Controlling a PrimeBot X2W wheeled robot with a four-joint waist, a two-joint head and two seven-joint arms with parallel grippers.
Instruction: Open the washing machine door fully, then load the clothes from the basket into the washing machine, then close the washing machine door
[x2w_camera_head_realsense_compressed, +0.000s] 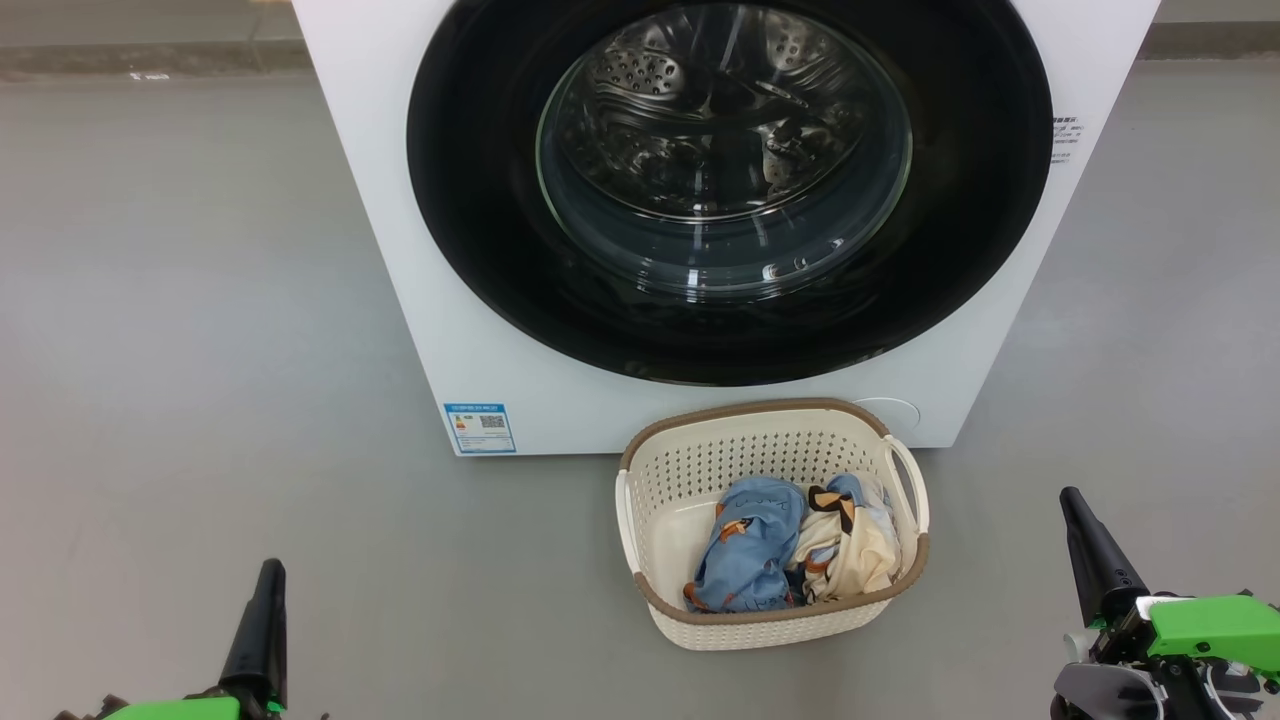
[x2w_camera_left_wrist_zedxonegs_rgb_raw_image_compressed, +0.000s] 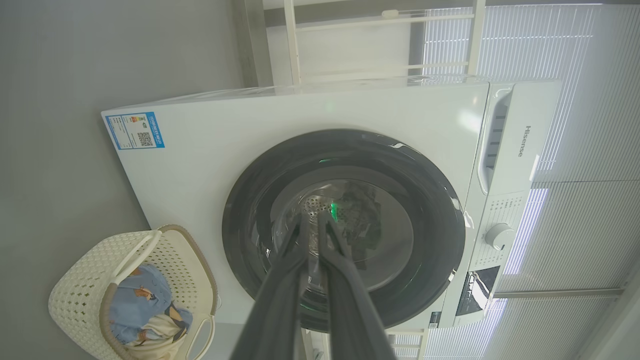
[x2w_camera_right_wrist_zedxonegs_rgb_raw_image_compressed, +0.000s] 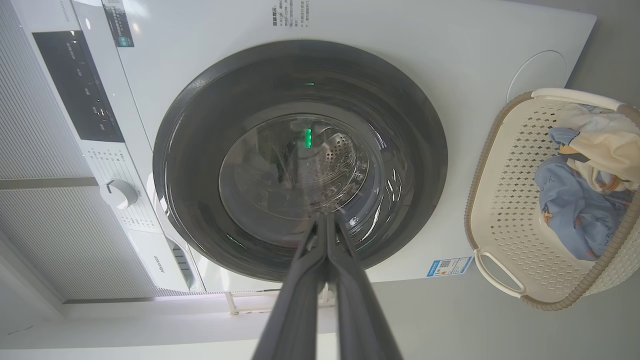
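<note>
Closest to me, my left gripper (x2w_camera_head_realsense_compressed: 270, 572) sits low on the left and my right gripper (x2w_camera_head_realsense_compressed: 1072, 500) sits low on the right. Each has its two long dark fingers pinched tight together, with nothing between them. I think they wait out at the sides so I can see the whole job.

A bit further on, the small cream plastic basket (x2w_camera_head_realsense_compressed: 760, 408), full of little holes and with a brown rim, stands on the grey floor (x2w_camera_head_realsense_compressed: 200, 350). The soft clothes (x2w_camera_head_realsense_compressed: 750, 555) lie inside it, a light blue one beside a cream printed one. It is parked just in front of the big white boxy washing machine (x2w_camera_head_realsense_compressed: 470, 330), so the trip is short.

Behind that, the big round shiny black door (x2w_camera_head_realsense_compressed: 480, 200) with its clear glass window is shut flat. Opening it must come first.
</note>
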